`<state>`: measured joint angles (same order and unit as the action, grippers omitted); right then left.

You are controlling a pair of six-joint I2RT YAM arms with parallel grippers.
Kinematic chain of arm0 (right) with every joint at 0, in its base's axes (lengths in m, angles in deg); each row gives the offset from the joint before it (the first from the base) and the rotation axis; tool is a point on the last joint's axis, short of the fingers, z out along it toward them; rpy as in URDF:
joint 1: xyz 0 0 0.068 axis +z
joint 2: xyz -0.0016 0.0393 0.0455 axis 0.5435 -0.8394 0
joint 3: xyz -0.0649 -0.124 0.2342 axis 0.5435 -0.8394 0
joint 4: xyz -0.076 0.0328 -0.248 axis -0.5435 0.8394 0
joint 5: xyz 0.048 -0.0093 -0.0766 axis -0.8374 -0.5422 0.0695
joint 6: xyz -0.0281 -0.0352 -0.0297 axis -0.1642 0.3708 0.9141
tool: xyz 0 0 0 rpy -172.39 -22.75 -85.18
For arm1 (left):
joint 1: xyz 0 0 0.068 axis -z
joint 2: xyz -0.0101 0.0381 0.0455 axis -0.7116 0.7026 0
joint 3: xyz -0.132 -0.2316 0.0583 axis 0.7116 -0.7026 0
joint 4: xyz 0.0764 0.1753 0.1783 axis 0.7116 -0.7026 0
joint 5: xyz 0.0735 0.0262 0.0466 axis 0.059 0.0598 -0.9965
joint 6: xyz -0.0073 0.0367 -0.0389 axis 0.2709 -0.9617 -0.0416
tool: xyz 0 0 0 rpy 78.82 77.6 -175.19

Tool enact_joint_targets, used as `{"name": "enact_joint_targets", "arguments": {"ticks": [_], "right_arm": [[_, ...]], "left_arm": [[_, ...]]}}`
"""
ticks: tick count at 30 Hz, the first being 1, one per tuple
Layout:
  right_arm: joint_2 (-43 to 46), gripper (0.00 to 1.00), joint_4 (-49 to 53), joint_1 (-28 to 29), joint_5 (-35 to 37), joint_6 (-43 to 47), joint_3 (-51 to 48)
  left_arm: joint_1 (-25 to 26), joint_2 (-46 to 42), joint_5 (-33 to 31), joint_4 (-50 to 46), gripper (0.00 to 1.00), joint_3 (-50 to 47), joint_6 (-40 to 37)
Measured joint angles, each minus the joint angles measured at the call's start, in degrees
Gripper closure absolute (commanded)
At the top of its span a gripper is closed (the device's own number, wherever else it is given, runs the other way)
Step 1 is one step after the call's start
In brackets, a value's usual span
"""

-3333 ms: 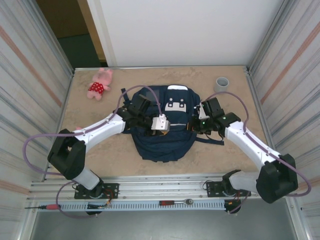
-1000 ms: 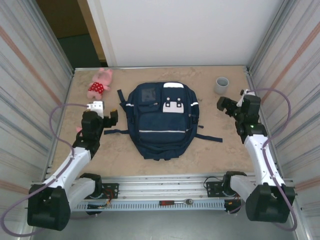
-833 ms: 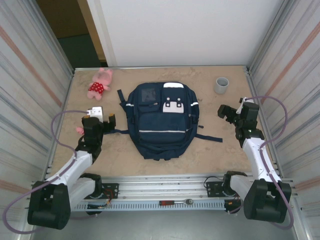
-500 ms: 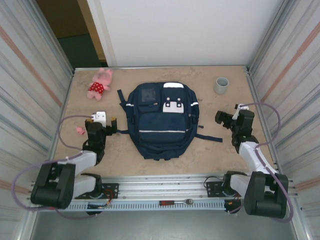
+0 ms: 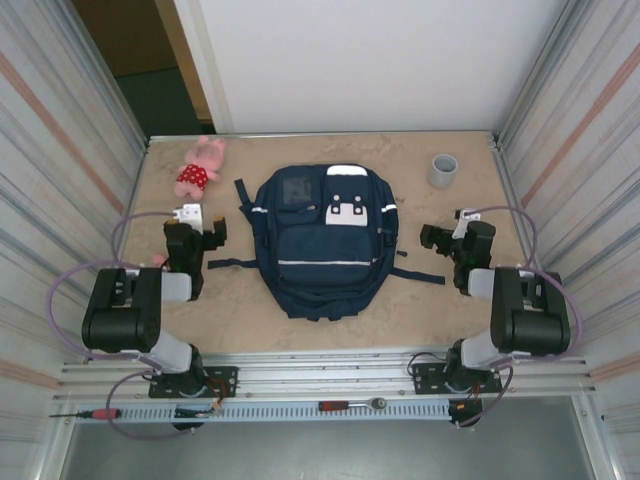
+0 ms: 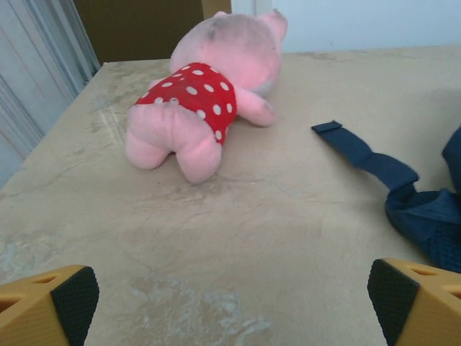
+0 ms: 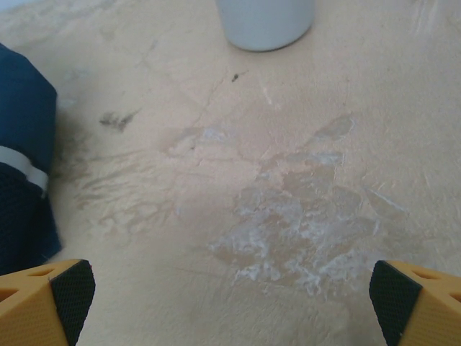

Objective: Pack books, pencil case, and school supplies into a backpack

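Navy backpack (image 5: 325, 240) flat in middle of surface (image 5: 240, 315), nothing gripped.
Left pincer (image 6: 234, 299) released at its 9 o'clock, facing pink toy (image 6: 205, 94); right pincer (image 7: 230, 292) released at 3 o'clock, facing grey cup (image 7: 265, 21).

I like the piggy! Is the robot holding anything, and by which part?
Nothing is held. The left gripper and right gripper are open and empty; the plush pig lies untouched.

Overhead view, two low wrist views; backpack (image 5: 325, 240) common.
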<state>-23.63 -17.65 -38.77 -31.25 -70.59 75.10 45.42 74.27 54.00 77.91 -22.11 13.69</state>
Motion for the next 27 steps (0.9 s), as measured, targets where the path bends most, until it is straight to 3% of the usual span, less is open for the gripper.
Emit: {"name": "enact_joint_targets", "arguments": {"ticks": [5,27], "right_arm": [[-2.01,0.01,-4.04,2.49,2.34,1.18,0.28],[-2.01,0.01,-7.04,2.89,5.05,1.27,0.28]], "left_arm": [[0.85,-0.02,0.94,-2.38,0.01,-0.02,0.59],[2.21,-0.02,0.94,-5.07,0.01,0.04,0.37]]}}
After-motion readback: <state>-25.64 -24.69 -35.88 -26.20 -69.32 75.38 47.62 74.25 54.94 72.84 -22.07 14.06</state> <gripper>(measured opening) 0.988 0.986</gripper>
